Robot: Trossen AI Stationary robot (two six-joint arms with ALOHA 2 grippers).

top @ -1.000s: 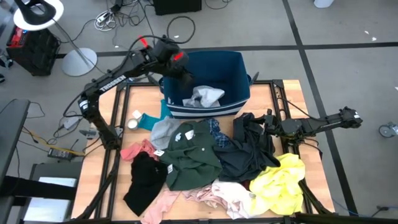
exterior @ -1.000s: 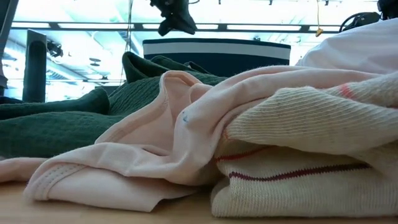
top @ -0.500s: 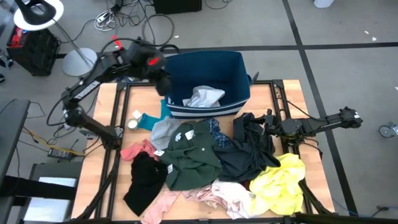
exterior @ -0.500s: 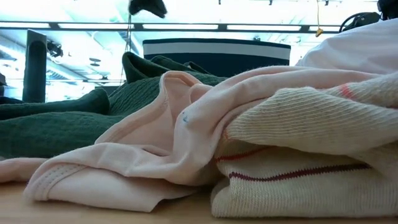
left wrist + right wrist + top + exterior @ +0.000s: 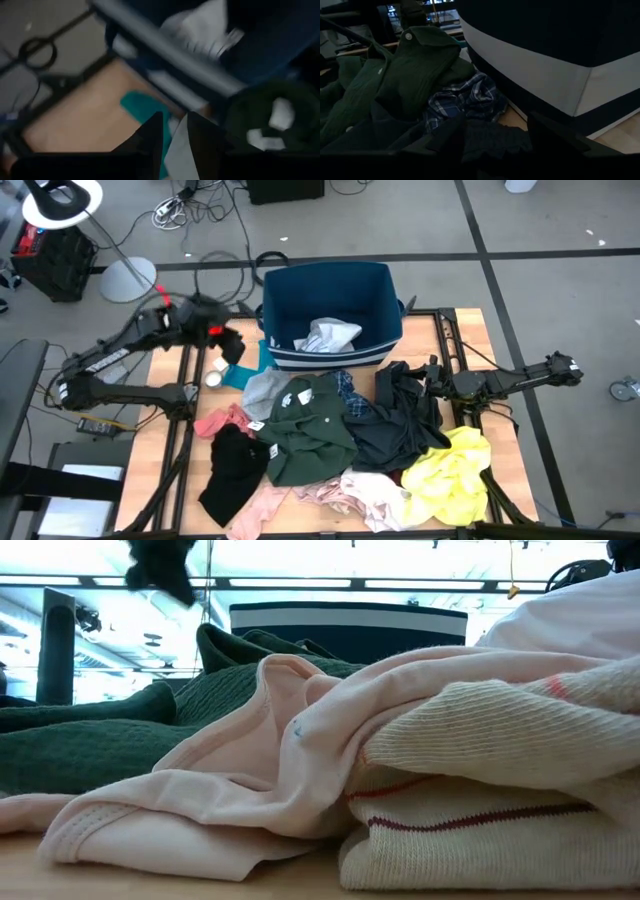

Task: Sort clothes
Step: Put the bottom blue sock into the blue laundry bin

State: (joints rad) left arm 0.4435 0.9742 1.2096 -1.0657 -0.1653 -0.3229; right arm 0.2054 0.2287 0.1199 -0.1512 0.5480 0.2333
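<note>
The navy bin [image 5: 333, 292] holds one white garment [image 5: 327, 335]; the other clothes [image 5: 345, 442] are heaped on the table in front of it. Left gripper [image 5: 231, 345] hovers beside the bin, fingers slightly parted, empty. Right gripper [image 5: 432, 385] rests open on the dark clothes.

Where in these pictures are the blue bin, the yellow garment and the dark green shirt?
blue bin [image 5: 385, 300], high view, right wall.
yellow garment [image 5: 450, 475], high view, middle of the bundle.
dark green shirt [image 5: 312, 430], high view, its chest.
</note>
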